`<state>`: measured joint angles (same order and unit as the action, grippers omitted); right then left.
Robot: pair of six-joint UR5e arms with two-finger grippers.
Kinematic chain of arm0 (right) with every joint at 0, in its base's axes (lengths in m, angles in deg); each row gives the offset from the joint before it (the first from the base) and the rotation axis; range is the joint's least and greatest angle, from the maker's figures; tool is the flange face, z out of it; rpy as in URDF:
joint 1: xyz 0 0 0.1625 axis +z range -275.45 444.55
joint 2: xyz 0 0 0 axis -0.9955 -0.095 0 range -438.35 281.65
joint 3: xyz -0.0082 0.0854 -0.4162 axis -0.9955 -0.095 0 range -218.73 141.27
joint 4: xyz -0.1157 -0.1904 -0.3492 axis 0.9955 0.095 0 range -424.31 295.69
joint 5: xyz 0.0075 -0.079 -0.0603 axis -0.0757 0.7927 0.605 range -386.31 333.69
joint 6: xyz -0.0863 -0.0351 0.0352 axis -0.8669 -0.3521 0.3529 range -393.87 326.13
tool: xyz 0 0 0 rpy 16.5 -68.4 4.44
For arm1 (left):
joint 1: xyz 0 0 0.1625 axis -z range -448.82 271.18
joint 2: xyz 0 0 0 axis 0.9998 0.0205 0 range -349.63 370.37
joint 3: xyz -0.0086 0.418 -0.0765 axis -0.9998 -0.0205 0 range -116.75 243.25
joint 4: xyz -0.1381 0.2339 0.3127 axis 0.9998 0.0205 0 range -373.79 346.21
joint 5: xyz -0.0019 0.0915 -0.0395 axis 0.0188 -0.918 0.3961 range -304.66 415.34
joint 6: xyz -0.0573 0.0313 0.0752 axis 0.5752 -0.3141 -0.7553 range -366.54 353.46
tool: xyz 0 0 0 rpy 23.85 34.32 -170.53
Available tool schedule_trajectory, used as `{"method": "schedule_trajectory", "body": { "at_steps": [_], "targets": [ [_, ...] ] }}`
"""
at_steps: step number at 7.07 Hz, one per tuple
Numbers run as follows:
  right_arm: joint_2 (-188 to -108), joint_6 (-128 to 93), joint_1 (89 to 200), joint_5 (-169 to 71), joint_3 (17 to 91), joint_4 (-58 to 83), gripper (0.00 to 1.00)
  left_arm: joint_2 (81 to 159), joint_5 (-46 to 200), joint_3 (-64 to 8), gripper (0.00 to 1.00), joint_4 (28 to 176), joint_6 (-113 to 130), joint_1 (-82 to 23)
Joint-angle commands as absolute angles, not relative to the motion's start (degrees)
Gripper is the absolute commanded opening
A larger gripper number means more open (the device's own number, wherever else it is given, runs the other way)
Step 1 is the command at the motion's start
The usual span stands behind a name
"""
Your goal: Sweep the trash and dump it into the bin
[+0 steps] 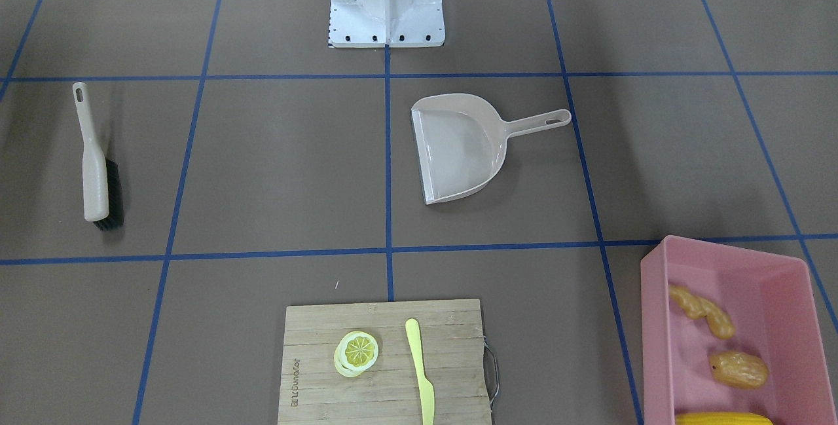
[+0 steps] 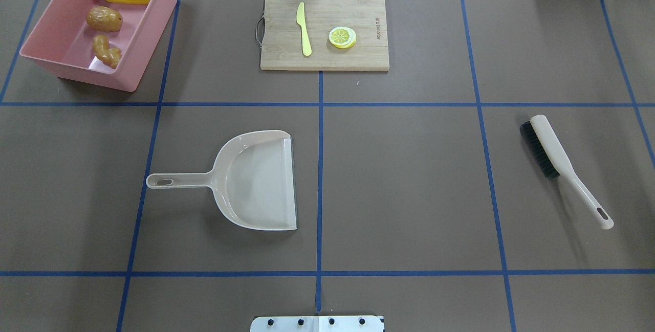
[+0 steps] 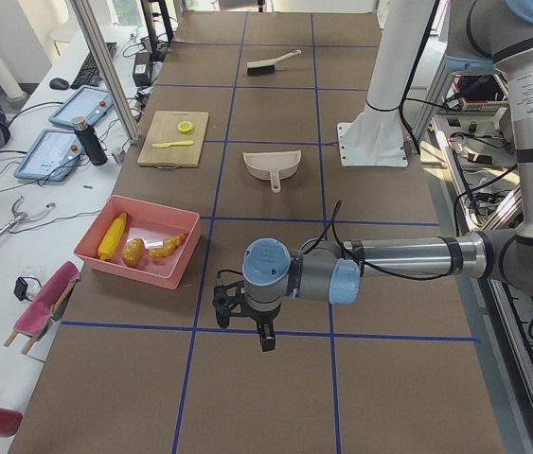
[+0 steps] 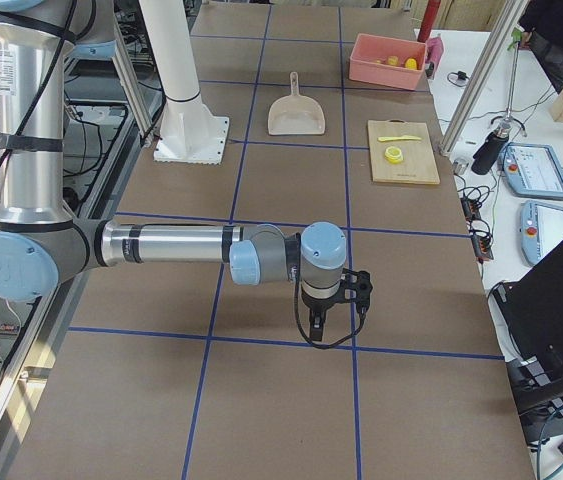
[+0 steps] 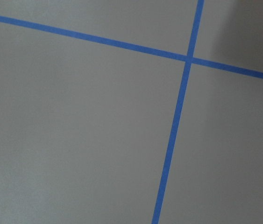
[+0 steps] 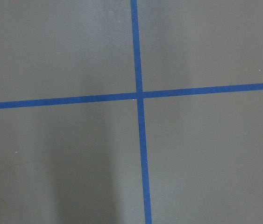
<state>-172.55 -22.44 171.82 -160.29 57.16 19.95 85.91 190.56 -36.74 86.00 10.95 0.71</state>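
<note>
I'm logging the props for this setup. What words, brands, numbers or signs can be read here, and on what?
Cutting board: a brand mark along one short edge, too blurred to quote.
Dustpan, brush, pink bin: no text visible.
Tablets beside the table: screens too small to read.

Brown tabletop (image 2: 409, 194) gridded with blue tape (image 2: 320, 168).
A white bench (image 3: 53, 251) with two tablets (image 3: 50, 154) runs along the tabletop's far edge; aluminium posts (image 3: 107, 71) rise there, under bright, even light.
</note>
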Motion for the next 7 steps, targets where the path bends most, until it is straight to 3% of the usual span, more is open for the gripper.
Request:
{"method": "schedule_trajectory", "body": {
  "at_steps": [1, 7],
  "targets": [
    [-172.5, -22.4, 171.8, -160.3, 57.2, 20.0, 1.0, 85.3, 190.5, -36.3, 0.99, 86.1, 10.9, 0.8],
    [-172.6, -22.3, 171.8, -160.3, 57.1, 20.2, 1.0, 84.2, 191.0, -37.2, 0.99, 86.2, 10.9, 1.0]
  ]
}}
